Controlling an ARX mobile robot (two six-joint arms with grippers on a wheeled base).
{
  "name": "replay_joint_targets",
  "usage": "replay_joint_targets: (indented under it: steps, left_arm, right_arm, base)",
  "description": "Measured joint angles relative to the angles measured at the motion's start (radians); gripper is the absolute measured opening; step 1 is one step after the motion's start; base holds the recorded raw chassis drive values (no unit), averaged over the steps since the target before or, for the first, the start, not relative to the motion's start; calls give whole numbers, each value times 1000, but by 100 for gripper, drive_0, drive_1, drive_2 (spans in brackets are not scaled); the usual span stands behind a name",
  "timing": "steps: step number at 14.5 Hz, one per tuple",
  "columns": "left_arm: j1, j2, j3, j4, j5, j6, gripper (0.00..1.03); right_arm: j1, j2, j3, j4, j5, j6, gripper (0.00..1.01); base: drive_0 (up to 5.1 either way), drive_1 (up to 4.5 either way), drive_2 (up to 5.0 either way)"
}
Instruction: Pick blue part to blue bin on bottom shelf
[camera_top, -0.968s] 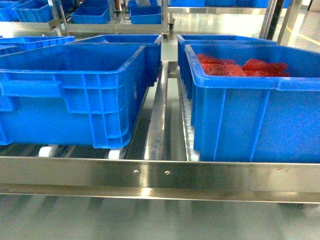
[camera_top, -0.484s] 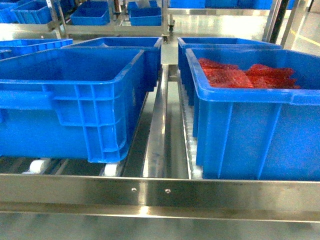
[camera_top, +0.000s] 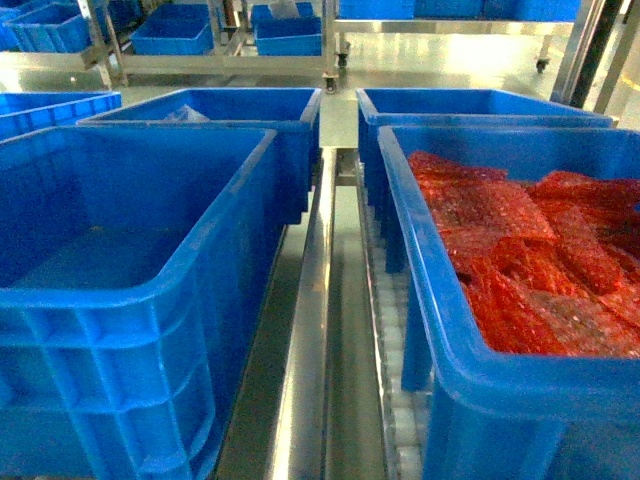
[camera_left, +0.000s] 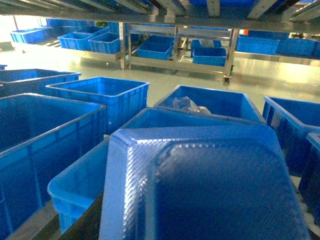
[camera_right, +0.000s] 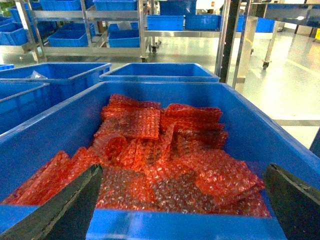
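Left gripper: fingers partly in sight; a blue part fills the left wrist view's near foreground, so its grasp cannot be told.
Left blue bin: near left on the bottom shelf, no contents visible.
Divider rail: between the bins.
Right bin: holds red bubble-wrap bags.
Right gripper: spread wide in front of the bags.

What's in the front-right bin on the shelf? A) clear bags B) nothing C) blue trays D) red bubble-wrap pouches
D: the front-right bin is piled with red bubble-wrap pouches, also seen from the right wrist view between the open right hand fingers.
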Motion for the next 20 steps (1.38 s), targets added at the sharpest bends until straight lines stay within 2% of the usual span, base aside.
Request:
replay_joint_targets:
  steps: [3,20]
  left_arm:
    - [0,1,0,-6,-1,0,44]
    - [0,2,0,-3,0,0,44]
  right_arm:
    - [0,0,0,1,0,0,98]
    - [0,0,0,-1,0,0,98]
  base:
    - [0,406,-406]
    - [0,0,0]
